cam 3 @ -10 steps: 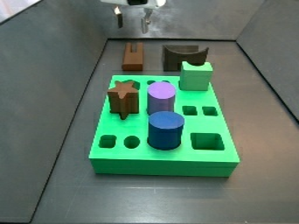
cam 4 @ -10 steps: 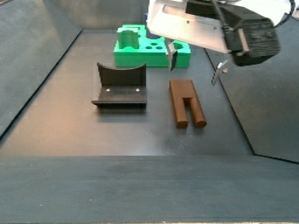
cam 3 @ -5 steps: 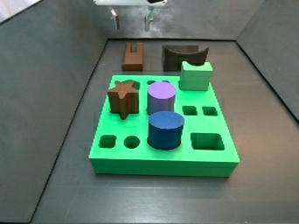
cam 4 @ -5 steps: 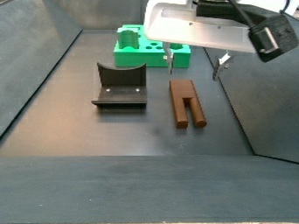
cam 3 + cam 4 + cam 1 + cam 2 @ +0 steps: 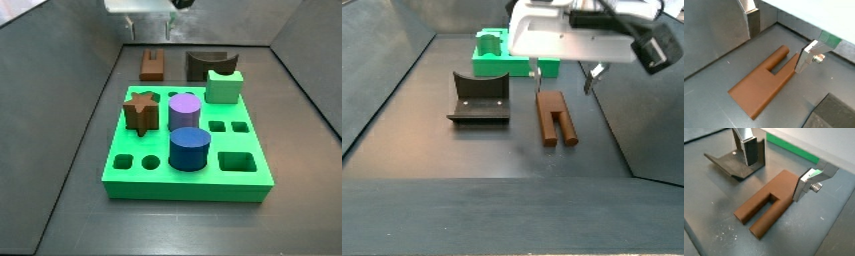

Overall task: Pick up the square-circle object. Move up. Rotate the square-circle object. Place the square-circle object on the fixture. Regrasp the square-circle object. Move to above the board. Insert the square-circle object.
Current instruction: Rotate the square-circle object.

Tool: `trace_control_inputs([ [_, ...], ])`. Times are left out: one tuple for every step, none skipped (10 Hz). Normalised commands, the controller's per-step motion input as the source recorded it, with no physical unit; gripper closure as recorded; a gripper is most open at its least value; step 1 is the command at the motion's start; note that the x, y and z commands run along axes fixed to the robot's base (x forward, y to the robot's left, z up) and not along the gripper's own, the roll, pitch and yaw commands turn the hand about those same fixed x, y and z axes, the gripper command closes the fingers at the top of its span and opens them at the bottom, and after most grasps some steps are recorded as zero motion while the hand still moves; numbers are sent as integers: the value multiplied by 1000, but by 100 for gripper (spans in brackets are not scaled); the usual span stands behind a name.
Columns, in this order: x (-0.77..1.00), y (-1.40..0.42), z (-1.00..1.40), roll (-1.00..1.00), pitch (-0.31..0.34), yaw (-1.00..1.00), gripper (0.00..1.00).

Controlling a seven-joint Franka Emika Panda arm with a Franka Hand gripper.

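Over the last second the tool (image 5: 563,75) has come down a little and now hangs above the slim brown bar-like piece with a side prong (image 5: 553,116), fingers spread and empty, piece flat on the dark floor beside the dark L-shaped fixture (image 5: 478,97), so pickup looks next.

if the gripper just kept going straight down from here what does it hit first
Most likely the square-circle object: in both wrist views the open gripper hangs over it with the fingers apart, above the bar. Exact depth is unclear.

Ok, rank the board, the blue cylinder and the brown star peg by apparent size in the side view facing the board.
1. Board, largest.
2. Blue cylinder.
3. Brown star peg, slightly smaller, though it sits farther back.
The gripper hangs above the rear.
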Motion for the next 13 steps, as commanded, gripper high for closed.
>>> trace_control_inputs([
  [27,6,-1000,-33,-44,-43,0],
  [34,7,-1000,-54,-50,-31,0],
  [41,7,-1000,-72,-57,-23,0],
  [45,10,-952,-94,-66,-13,0],
  [48,12,-845,-109,-71,-9,0],
  [45,14,-716,-126,-77,-4,0],
  [38,12,-626,-137,-86,1,0],
  [38,14,-515,-150,-93,3,0],
  [39,20,-437,-157,-96,3,0],
  [33,23,-336,-165,-104,-2,0],
  [33,22,-287,-171,-106,-1,0],
  [30,25,-191,-179,-115,-3,0],
  [0,0,0,0,0,0,100],
])
